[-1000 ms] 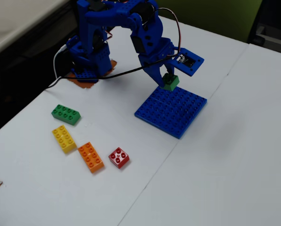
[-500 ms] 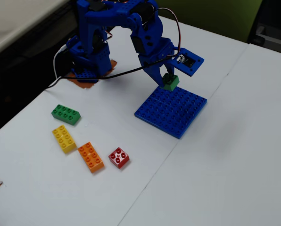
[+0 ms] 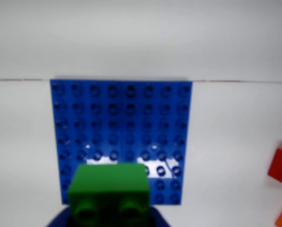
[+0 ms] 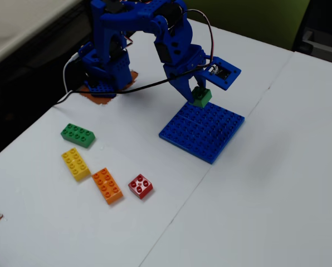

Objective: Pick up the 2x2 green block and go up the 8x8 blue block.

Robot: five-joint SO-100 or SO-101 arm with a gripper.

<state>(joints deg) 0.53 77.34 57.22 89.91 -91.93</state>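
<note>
Green 2x2 block (image 4: 201, 97) is the piece I care about, but I'll sweep the fixed view from the left. On the bench (image 4: 255, 189) lie a longer green brick (image 4: 77, 135), a yellow brick (image 4: 76, 164), an orange brick (image 4: 107, 185) and a small red brick (image 4: 140, 186), all loose, well apart from the plate and clear of my working line, so I judge none will snag the arm. Further right sits the 8x8 blue block (image 4: 203, 132), flat on the bench. Above its rear edge my gripper (image 4: 199, 95) has its fingers closed onto the green 2x2 block, which rides clear of the studs rather than seated on them.

From the wrist view the green 2x2 block (image 3: 109, 193) fills the bottom, studs facing the lens, with the 8x8 blue block (image 3: 122, 123) spread out square ahead of it. I read that as a carry pose: the block held high enough to pass over the studs before going down. Placement is not yet done.
</note>
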